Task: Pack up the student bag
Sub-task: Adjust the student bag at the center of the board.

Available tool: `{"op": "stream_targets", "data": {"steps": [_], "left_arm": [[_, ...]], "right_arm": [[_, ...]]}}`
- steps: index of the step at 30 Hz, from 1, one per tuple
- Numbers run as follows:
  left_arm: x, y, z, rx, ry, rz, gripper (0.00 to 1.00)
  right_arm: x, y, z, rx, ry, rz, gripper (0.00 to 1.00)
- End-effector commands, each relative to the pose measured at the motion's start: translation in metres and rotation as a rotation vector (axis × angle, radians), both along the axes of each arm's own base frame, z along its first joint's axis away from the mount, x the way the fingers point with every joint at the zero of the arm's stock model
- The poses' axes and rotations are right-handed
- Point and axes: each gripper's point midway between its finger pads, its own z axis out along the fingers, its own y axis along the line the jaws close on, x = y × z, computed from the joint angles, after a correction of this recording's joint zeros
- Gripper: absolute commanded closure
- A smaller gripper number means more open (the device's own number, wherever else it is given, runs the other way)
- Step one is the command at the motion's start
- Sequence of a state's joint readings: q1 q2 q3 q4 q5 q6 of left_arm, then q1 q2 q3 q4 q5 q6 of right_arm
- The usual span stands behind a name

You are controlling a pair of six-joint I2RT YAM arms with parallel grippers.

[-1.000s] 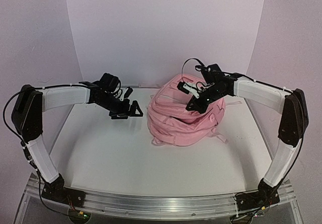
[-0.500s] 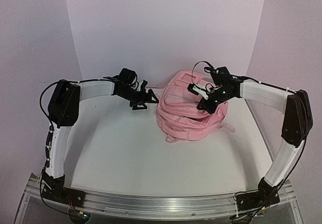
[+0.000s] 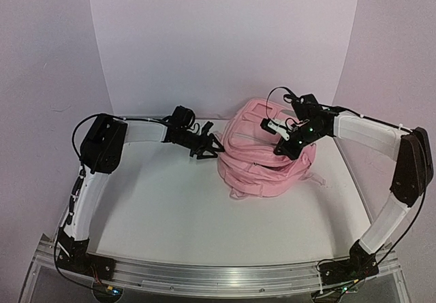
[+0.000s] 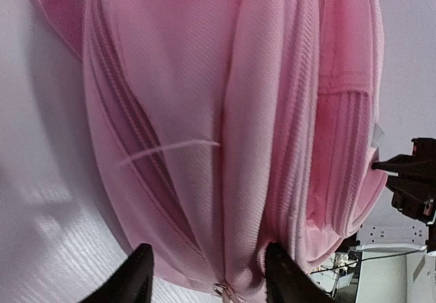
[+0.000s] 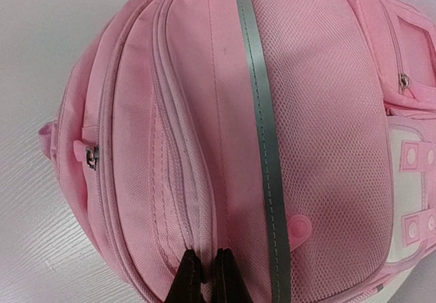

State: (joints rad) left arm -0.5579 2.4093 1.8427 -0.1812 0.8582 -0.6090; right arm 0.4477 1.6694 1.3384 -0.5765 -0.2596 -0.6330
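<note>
Student bag (image 3: 266, 156), pink, sits on the white table (image 3: 170, 208) toward the far side, right of centre, w/ one of my grippers at each flank.

My left gripper (image 3: 210, 148) is at the bag's left edge. From the left wrist cam, the two black fingertips (image 4: 141, 276) stand apart on either side of a zipped seam, a metal zip pull (image 4: 221, 291) low betw. them. Whether they're biting the fabric or just straddling it, I can't tell.

My right gripper (image 3: 286, 143) is on the bag's upper right side. From the right wrist cam its fingers (image 5: 187, 279) are clenched nearly together on a ridge of pink fabric, just left of the grey reflective stripe (image 5: 262, 146) running across the front.

Also seen from the right wrist cam: a mesh panel (image 5: 320, 112) right of the stripe, a white patch w/ pink studs (image 5: 409, 194) at the far right edge, and another zip pull (image 5: 90, 156) on the side pocket at left.
</note>
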Motion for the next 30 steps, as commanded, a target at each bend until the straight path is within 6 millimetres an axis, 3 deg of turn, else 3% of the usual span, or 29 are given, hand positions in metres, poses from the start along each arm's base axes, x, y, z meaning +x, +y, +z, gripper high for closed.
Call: {"op": "stream_targets", "data": {"steps": [1,3,5,9,11,15,17,20,22,25,30], "left_arm": [[-0.039,-0.026,0.06,-0.185,-0.102,-0.171,0.66],[-0.047,-0.024,0.067,-0.188,-0.103,-0.178,0.85],[-0.055,-0.017,0.067,-0.171,-0.098,-0.167,0.97],[-0.075,0.002,0.076,-0.153,-0.114,-0.131,1.0],[-0.087,0.011,0.083,-0.153,-0.119,-0.112,1.0],[-0.113,0.029,0.077,-0.106,-0.102,-0.079,1.0],[-0.122,0.031,0.076,-0.081,-0.1,-0.08,1.0],[-0.129,0.029,0.07,-0.03,-0.1,-0.079,1.0],[-0.128,0.024,0.068,-0.013,-0.103,-0.069,1.0],[-0.116,0.014,0.07,-0.006,-0.115,-0.028,1.0],[-0.099,0.005,0.064,0.013,-0.116,0.021,1.0]], "right_arm": [[-0.01,-0.012,-0.001,-0.03,0.038,-0.048,1.0],[-0.005,-0.009,0.001,-0.031,0.029,-0.043,1.0],[0.002,-0.006,0.003,-0.026,0.022,-0.039,1.0],[0.012,0.013,0.004,-0.003,0.01,-0.005,1.0],[0.016,0.031,0.004,0.006,-0.003,0.028,1.0],[0.027,0.074,0.007,0.038,-0.038,0.082,0.99],[0.042,0.087,0.015,0.061,-0.06,0.06,0.91],[0.065,0.089,0.028,0.086,-0.087,-0.036,0.78],[0.073,0.082,0.048,0.137,-0.097,-0.11,0.57],[0.062,0.062,0.072,0.254,-0.047,-0.243,0.38],[-0.002,0.035,0.077,0.418,0.118,-0.434,0.26]]}}
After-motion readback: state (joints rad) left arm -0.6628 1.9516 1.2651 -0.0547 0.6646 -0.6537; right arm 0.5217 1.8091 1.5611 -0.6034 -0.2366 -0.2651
